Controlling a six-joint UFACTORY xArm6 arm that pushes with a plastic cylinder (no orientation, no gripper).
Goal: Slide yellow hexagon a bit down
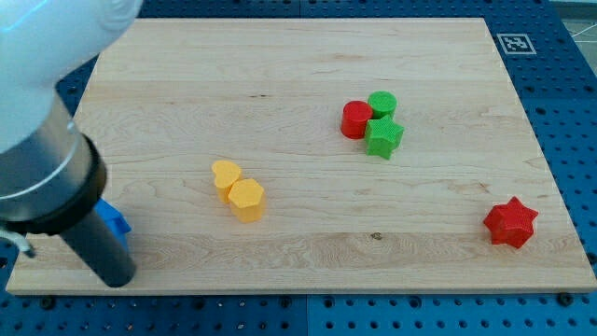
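The yellow hexagon (247,199) touched the yellow heart (225,175), with bare board (308,56) below it. The tip (118,278) stood far to the view's left, touching nothing and half-hiding a blue block (115,218).

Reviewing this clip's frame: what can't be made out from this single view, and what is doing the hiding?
- Blue block, camera view: mostly hidden behind the dark rod; shape unreadable.
- My tip: seen near the view's bottom left, well left of the yellow hexagon; board contact unclear.
- Other yellow block: touches the hexagon, partly overlapped by it; shape uncertain.
- Arm's upper part: blurred, cut off by the view's left and top edges.
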